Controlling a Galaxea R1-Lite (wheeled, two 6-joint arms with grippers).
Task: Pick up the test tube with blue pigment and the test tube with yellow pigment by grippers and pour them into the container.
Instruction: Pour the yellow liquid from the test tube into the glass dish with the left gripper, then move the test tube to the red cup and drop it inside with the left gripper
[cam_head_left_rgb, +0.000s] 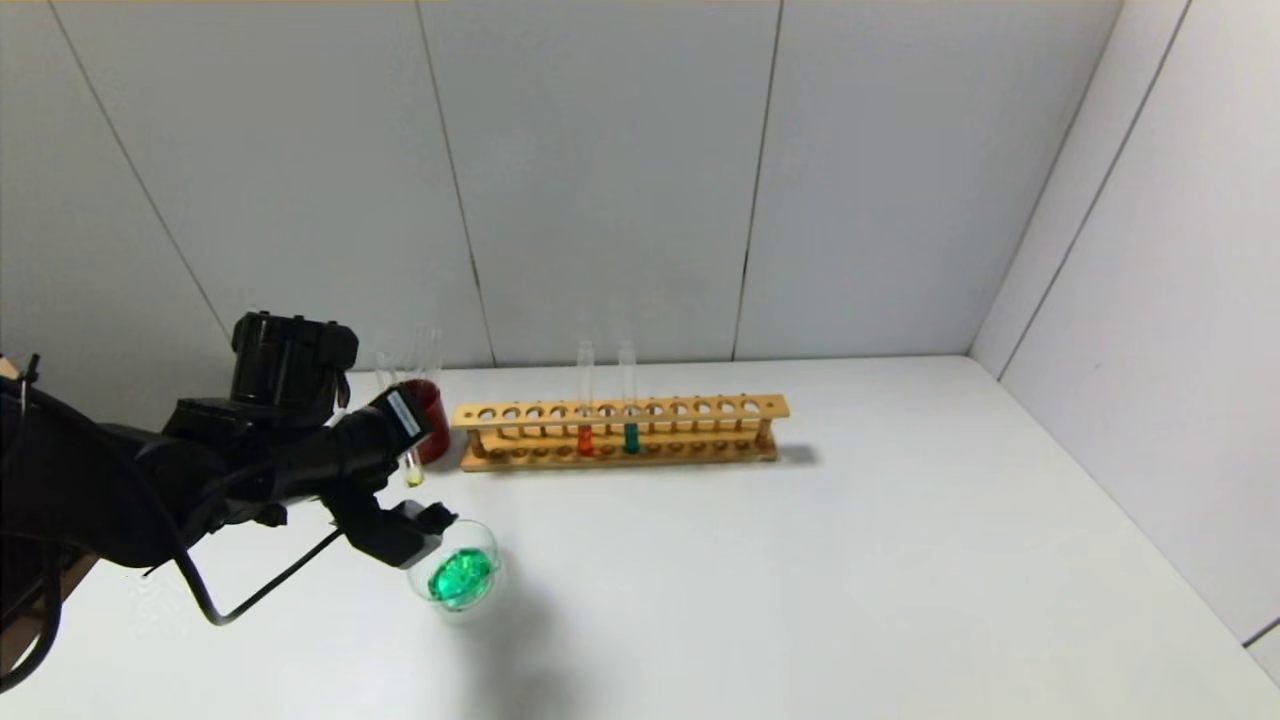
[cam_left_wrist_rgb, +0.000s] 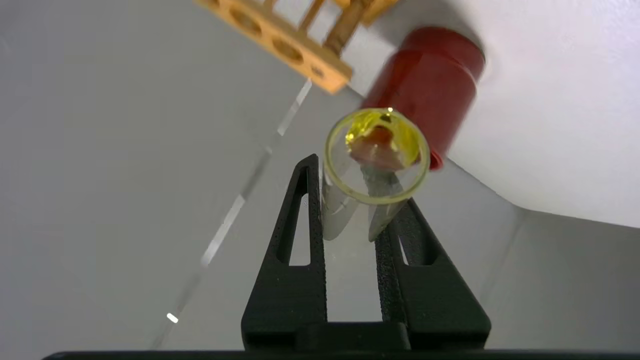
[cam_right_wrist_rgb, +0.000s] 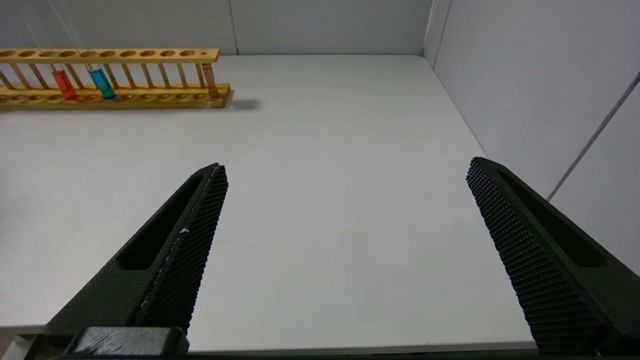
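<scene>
Tabletop (cam_head_left_rgb: 800, 560): rack (cam_head_left_rgb: 620, 430) keeps two tubes. My left gripper (cam_left_wrist_rgb: 357, 210), fingers clenched on the test tube with yellow pigment (cam_left_wrist_rgb: 375, 160), hovers near the container (cam_head_left_rgb: 460, 575), already green; yellow has been poured. Right gripper (cam_right_wrist_rgb: 345, 240) idles, fingers spread.

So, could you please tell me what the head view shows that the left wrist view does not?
Only the head view shows the container holding green liquid, and the orange-red tube and teal tube standing in the wooden rack. Only the left wrist view shows the left hand shut on the test tube with yellow pigment, looking into its open mouth. Both show the red cup, the rack's end and the white table.
</scene>
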